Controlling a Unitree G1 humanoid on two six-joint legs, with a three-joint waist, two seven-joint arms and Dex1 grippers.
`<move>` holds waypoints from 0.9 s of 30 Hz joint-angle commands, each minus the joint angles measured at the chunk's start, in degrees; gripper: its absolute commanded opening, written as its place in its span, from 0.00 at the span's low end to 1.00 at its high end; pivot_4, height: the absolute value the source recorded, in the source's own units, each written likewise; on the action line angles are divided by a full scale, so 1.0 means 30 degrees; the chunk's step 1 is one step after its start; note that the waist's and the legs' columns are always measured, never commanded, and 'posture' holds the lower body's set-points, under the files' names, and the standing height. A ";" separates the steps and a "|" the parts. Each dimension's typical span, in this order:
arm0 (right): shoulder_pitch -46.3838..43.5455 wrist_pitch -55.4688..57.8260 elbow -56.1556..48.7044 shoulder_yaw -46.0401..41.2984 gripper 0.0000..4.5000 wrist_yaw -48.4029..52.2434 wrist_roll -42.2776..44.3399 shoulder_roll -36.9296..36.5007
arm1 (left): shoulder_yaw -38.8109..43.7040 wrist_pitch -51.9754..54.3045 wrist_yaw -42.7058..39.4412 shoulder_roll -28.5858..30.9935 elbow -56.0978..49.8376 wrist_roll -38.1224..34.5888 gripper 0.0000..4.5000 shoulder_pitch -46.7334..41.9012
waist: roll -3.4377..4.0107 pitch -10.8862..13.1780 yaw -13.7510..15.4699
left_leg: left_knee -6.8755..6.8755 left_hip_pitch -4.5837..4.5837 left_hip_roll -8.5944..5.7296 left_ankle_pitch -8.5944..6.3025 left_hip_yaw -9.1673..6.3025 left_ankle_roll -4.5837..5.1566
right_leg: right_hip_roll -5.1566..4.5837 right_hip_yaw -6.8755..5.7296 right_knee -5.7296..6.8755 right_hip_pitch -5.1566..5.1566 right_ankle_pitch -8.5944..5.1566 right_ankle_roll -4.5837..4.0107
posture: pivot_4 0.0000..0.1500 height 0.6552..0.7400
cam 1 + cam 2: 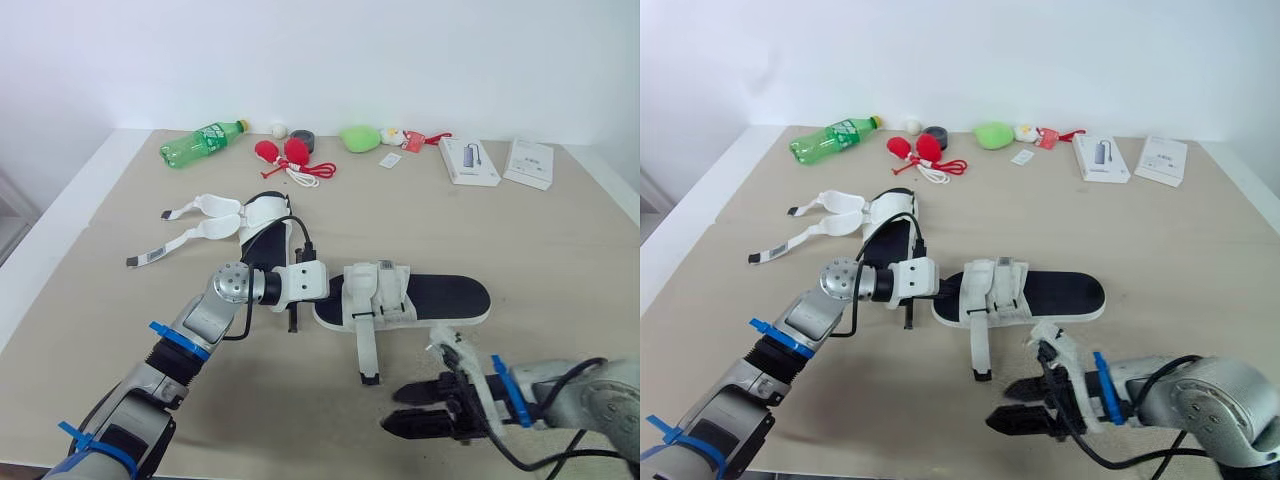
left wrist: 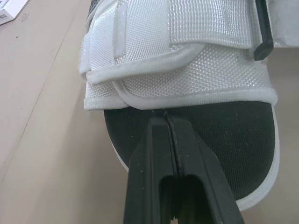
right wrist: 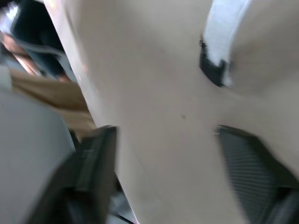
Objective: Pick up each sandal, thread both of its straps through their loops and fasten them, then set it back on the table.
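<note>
At sandal (image 1: 450, 298) sole, left jaws pressed together per wrist view, right jaws spread beside strap (image 3: 224, 28)

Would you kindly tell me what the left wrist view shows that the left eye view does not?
The wrist view reveals the left claw shut, its tip at the near sandal's white edging. The eye view adds the second sandal, unfastened, a green bottle and the open right claw. Both share the near sandal and the table.
</note>
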 commanded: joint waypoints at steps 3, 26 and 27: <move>-0.1930 -1.3948 0.1448 0.1461 0.99 0.5779 -0.9178 -0.2897 | -0.0469 -0.0035 -0.0284 -0.0130 0.0367 0.0301 0.00 0.0211 | -0.0001 0.0007 -0.0006 | 0.0004 0.0002 0.0001 -0.0001 0.0015 -0.0003 | -0.0007 -0.0012 0.0000 -0.0018 -0.0003 -0.0003 | 1.00 1.00; -0.6447 -4.4246 1.2907 0.5701 0.99 0.1350 -2.2838 0.5252 | -0.0348 0.0132 -0.0374 -0.0166 0.0123 0.0411 0.00 0.0370 | -0.0005 0.0006 -0.0005 | 0.0044 0.0126 0.0025 0.0005 0.0046 -0.0027 | 0.0058 0.0058 0.0040 0.0089 0.0037 -0.0028 | 1.00 1.00; -0.6365 -4.3951 1.2794 0.5846 0.99 0.1280 -2.2714 0.5240 | -0.0336 0.0159 -0.0379 -0.0135 0.0069 0.0404 0.00 0.0414 | -0.0005 0.0006 -0.0004 | 0.0045 0.0137 0.0027 0.0005 0.0050 -0.0028 | 0.0056 0.0059 0.0039 0.0102 0.0058 -0.0063 | 1.00 1.00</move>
